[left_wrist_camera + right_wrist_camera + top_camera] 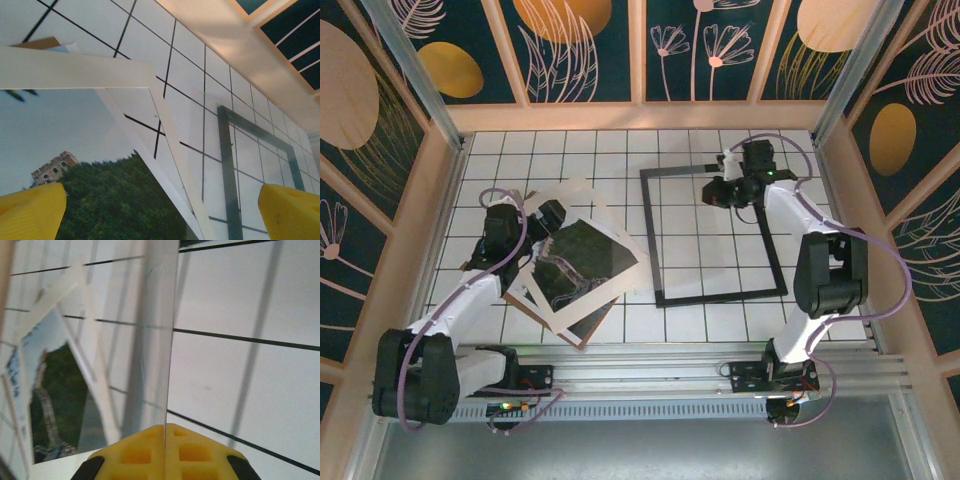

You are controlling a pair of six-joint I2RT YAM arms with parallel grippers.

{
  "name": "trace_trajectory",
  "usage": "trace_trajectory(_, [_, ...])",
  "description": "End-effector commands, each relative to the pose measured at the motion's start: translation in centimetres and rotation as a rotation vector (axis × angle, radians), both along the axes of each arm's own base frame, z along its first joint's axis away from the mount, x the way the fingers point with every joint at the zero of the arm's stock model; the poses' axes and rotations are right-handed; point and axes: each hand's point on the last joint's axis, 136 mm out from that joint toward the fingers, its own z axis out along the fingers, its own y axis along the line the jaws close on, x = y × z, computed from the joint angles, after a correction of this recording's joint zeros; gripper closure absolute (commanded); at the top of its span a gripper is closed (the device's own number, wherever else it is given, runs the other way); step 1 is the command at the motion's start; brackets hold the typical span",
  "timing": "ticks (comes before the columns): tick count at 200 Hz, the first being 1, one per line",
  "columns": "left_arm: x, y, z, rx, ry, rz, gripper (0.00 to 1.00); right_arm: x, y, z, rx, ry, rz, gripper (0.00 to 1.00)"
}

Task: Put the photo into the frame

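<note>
Pinching a clear pane (pixel 158 330), right tool (pixel 165 434); left tool (pixel 160 214) spread over the photo (pixel 110 200)

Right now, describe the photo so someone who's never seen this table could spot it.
On the white gridded table, look left of the black frame, beside the left arm. The photo lies in the pile there: dark green hills with a winding wall under pale sky, unlike the blank cream mat over it and the plain brown board beneath.

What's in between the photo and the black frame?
First comes a side of the cream-white mat border next to the photo, then bare tiled table up to the frame; the left wrist view shows it.
</note>
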Motion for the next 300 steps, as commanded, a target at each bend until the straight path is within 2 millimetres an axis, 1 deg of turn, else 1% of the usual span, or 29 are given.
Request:
trace_trajectory(1, [0.9, -1.3, 1.7, -0.037, -0.05, -0.046, 0.02, -0.1, -1.7, -2.2, -0.11, 0.021, 0.017, 1.0])
trace_trajectory(19, [1.0, -1.4, 1.3, -0.032, -0.039, -0.05, 0.02, 0.4, -3.0, -3.5, -0.174, 0.034, 0.013, 1.0])
trace_trajectory(40, [1.1, -1.5, 0.9, -0.033, -0.032, -0.048, 0.02, 0.5, -4.1, -4.8, -0.235, 0.026, 0.03, 1.0])
trace_trajectory(54, [1.2, -1.6, 0.7, -0.034, -0.026, -0.052, 0.02, 0.5, -4.5, -5.1, -0.265, -0.001, 0.055, 1.0])
trace_trajectory(85, [1.4, -2.0, 0.4, -0.03, -0.014, -0.065, 0.02, 0.6, -5.1, -5.6, -0.262, -0.045, 0.085, 1.0])
trace_trajectory(99, [1.5, -2.2, 0.2, -0.029, -0.011, -0.067, 0.02, 0.8, -5.7, -6.0, -0.265, -0.049, 0.07, 1.0])
trace_trajectory(111, [1.6, -2.3, 0.1, -0.028, -0.01, -0.069, 0.02, 1.0, -5.8, -6.3, -0.252, -0.046, 0.057, 1.0])
trace_trajectory(147, [1.7, -2.6, -0.1, -0.028, -0.005, -0.073, 0.02, 1.7, -5.8, -6.5, -0.231, -0.076, 0.03, 1.0])
trace_trajectory(167, [1.8, -2.8, -0.2, -0.026, -0.001, -0.079, 0.02, 1.7, -6.0, -6.7, -0.229, -0.075, 0.024, 1.0])
trace_trajectory(203, [1.9, -2.8, -0.4, -0.022, 0.002, -0.078, 0.02, 1.3, -6.3, -6.8, -0.226, -0.055, 0.027, 1.0])
trace_trajectory(251, [2.0, -3.1, -0.8, -0.017, 0.013, -0.085, 0.02, 0.5, -6.9, -6.7, -0.221, 0.039, -0.01, 1.0])
trace_trajectory(300, [2.0, -3.1, -1.3, -0.012, 0.025, -0.087, 0.01, -0.2, -7.3, -6.8, -0.254, 0.027, -0.008, 1.0])
